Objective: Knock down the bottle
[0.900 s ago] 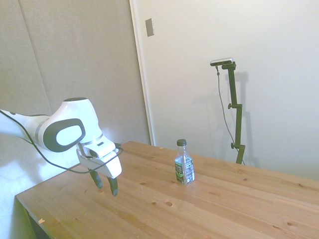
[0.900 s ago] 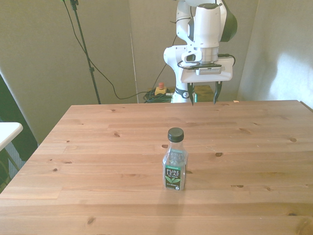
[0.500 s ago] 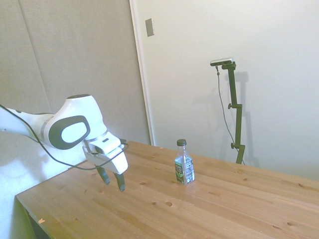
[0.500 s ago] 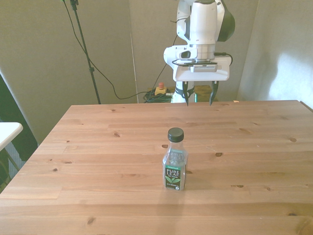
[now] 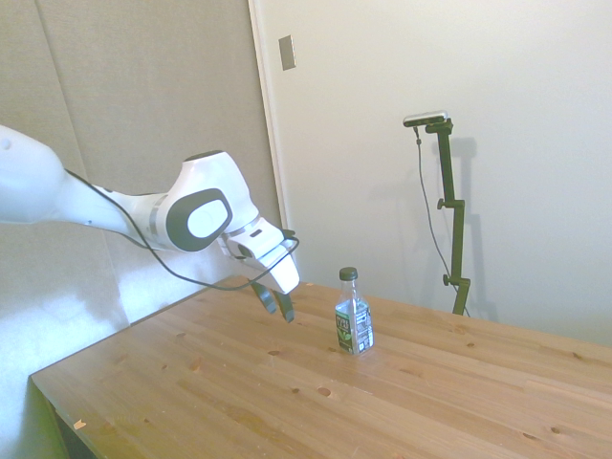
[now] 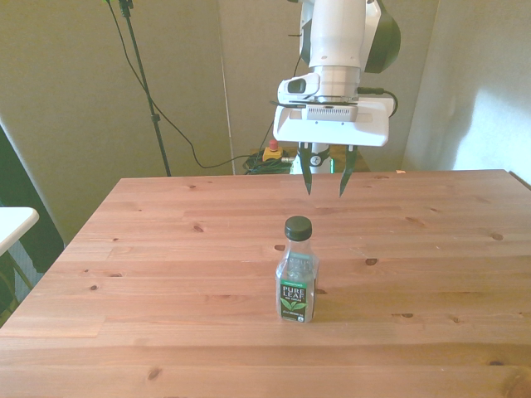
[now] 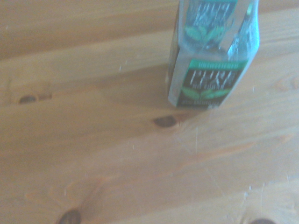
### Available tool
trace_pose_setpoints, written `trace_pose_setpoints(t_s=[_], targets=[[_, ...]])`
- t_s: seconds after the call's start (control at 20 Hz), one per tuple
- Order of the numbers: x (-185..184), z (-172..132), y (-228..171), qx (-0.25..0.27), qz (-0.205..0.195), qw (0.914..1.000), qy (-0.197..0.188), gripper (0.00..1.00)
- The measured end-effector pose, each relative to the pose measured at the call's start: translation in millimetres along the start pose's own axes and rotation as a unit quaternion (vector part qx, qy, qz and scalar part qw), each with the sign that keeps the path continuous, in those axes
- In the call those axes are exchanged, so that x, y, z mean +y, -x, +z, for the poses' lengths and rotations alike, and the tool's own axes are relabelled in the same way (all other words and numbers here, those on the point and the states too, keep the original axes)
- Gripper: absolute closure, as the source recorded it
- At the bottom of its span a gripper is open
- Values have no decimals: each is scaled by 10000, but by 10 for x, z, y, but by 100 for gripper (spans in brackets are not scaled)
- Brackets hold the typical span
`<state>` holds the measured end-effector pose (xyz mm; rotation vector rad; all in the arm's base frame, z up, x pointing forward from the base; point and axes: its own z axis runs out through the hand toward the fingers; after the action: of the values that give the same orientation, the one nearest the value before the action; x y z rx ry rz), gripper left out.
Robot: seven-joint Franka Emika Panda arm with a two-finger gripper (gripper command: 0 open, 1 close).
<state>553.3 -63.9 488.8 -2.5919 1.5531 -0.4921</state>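
While the bottle (image 5: 353, 313) (image 6: 296, 270) (image 7: 212, 53) stands upright near the middle of the wooden table (image 5: 440, 392) (image 6: 166, 249), black cap on top, the gripper (image 5: 276, 301) (image 6: 324, 176) hangs in the air close beside it, clear of both bottle and boards. Its fingers are spread apart and hold nothing (the label's green leaves show up close in the wrist view).

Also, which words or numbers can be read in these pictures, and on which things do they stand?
"PURE LEAF": on the bottle label, front view.
"PURE": same label, wrist view; the line beneath is blurred.
Smaller print on the label: too small to read.
No other text is readable.
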Motion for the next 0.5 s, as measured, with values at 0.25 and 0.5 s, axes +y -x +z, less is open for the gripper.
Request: trace_pose_setpoints(t_s=[0.25,0.5], targets=[[-241,71,-279,214,272,9994,15,100],[-410,140,-458,305,488,9983,72,100]])
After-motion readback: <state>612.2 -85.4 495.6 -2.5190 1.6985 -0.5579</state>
